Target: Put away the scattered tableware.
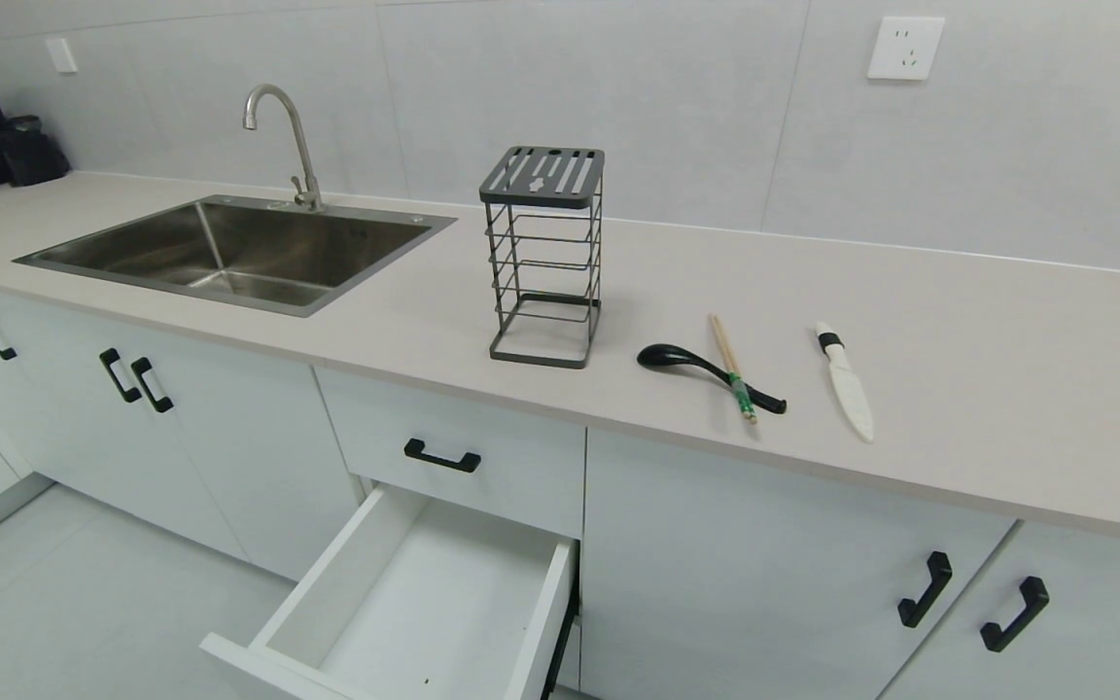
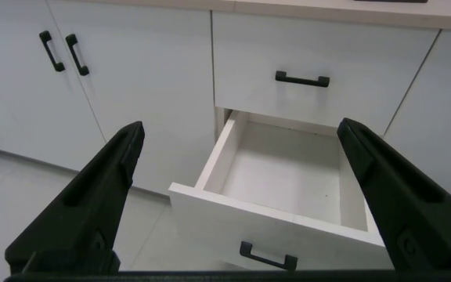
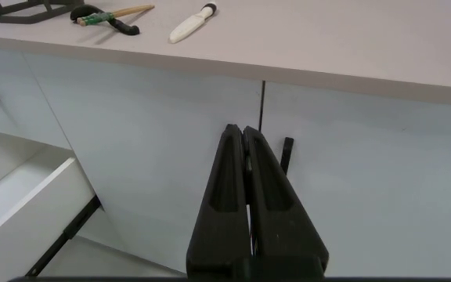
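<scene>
1. The wire rack [image 1: 544,255] is cut off at the edge of the right wrist view, with just its base wires inside the frame. A black cabinet handle [image 3: 287,154] stands right behind the right fingertips, which hide part of it.
2. The chopsticks [image 1: 732,365] lie across the handle of the black spoon [image 1: 706,367] and cover a short stretch of it. I cannot tell whether the pair carries a band or a wrapper at the green part.
3. The head view takes in the sink [image 1: 113,255], the rack at full height and the whole row of tableware on the counter [image 1: 988,389]. The white knife [image 1: 845,381] lies just beside the chopsticks, apart from them. The left wrist view looks into the open drawer [image 2: 225,219], down to its white floor and the handle on its front.
4. The left gripper [image 2: 241,129] has its fingers [image 2: 104,192] spread wide and holds nothing. The open drawer lies beyond them, in the gap between the two tips, and touches neither.
5. The right gripper [image 3: 244,133] has its fingers [image 3: 229,184] pressed flat together with nothing between them, and they point at a cabinet door under the counter.
6. Spoon, chopsticks and knife lie on the counter, higher than the right fingertips, farther off, and toward the drawer side of them, well apart from both grippers.
</scene>
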